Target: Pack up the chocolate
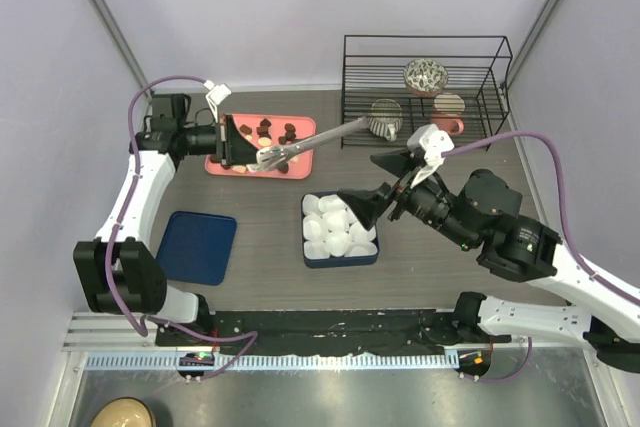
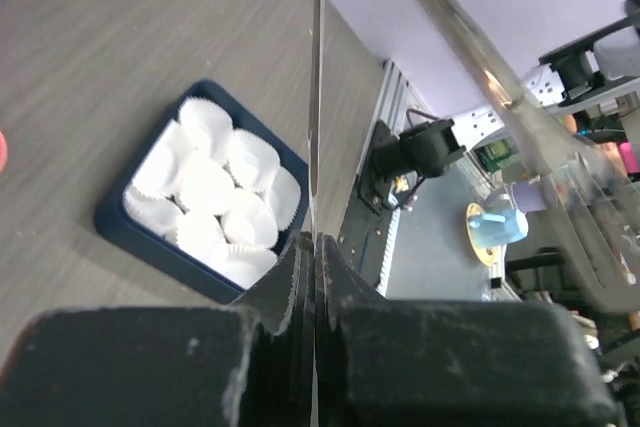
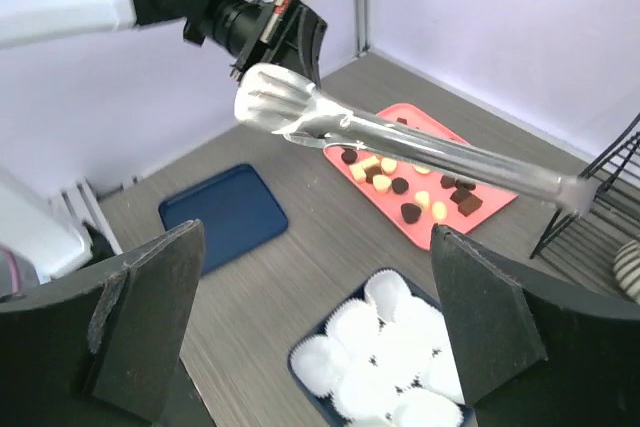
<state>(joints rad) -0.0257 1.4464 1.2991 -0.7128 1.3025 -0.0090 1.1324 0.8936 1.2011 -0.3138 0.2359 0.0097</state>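
Chocolate (image 1: 288, 133) lies on a pink tray (image 1: 308, 123) from above; left gripper (image 1: 245, 147) clenches tongs (image 1: 310, 142) over it; right gripper (image 1: 378, 185) gapes above boxed paper cups (image 1: 330, 227); left wrist: fingers (image 2: 290, 287) pinch the tongs; right wrist: jaws released, chocolate on tray beyond.

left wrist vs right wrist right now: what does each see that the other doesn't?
Left wrist only: the room beyond the table's near edge.
Right wrist only: the pink tray with the chocolates on it, the blue lid, and the right gripper, open with nothing between its fingers.
Both: the rail along the table's near edge, the left gripper shut on the tongs, and the blue box filled with white paper cups.
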